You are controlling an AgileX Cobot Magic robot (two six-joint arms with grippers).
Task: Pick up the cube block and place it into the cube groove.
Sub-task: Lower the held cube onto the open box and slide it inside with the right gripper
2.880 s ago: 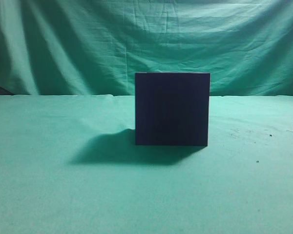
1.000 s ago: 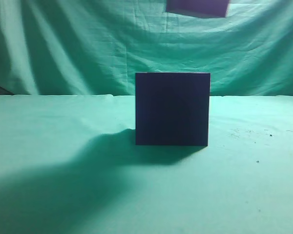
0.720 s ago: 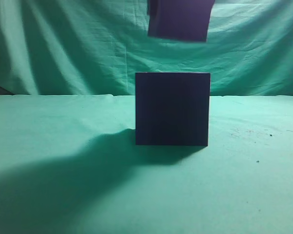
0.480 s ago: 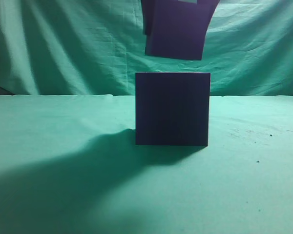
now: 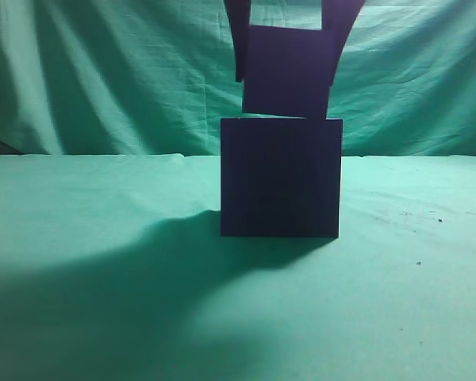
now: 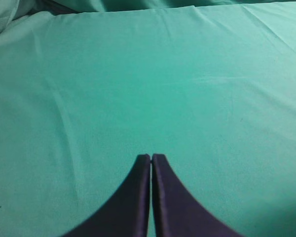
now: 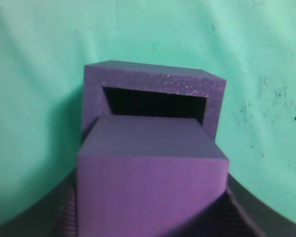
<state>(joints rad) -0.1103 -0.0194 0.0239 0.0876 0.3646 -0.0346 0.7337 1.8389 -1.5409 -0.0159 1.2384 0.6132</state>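
Note:
The cube groove (image 5: 281,178) is a big near-black box standing mid-table on green cloth. In the right wrist view it (image 7: 153,81) shows a purple rim around a dark square recess. My right gripper (image 5: 289,55) comes down from above, shut on the cube block (image 5: 287,73), a smaller purple cube. The block's bottom edge sits right at the box's top. In the right wrist view the cube block (image 7: 152,187) fills the foreground, its lower end over the recess opening. My left gripper (image 6: 151,157) is shut and empty over bare cloth.
Green cloth covers the table (image 5: 79,238) and hangs as a backdrop (image 5: 103,71). A broad arm shadow lies on the cloth left of the box. Small dark specks dot the cloth at the right (image 5: 418,263).
The cube block, first at the far right table edge, came in from the top held by my right gripper. It has moved down until it meets the box's top.

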